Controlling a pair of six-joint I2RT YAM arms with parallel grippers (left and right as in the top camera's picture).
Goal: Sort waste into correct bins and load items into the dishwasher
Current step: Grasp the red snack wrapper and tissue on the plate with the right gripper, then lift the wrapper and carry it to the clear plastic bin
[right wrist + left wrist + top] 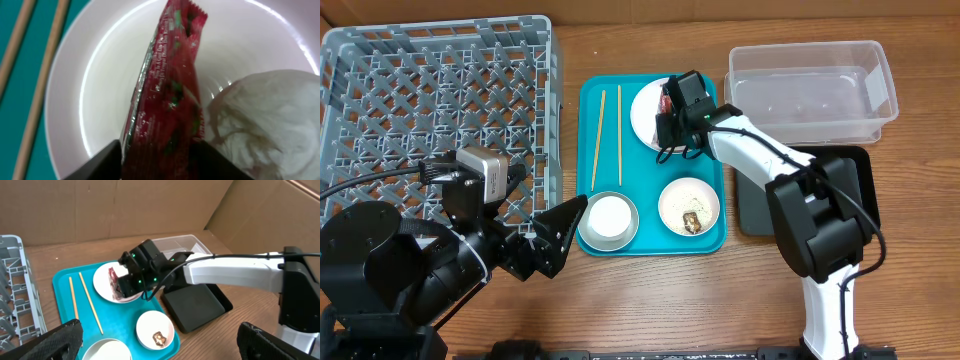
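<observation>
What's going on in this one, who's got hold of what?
The right gripper is closing on a red wrapper lying on the white plate on the teal tray. A crumpled tissue lies in the same plate. The left gripper hangs open and empty near the tray's front left corner. The chopsticks and two bowls sit on the tray, and nothing is in the dish rack or clear bin.

Overhead looked straight down on the table (650, 300); left wrist obliquely across it; right wrist close over the plate (90, 85) all shared.
</observation>
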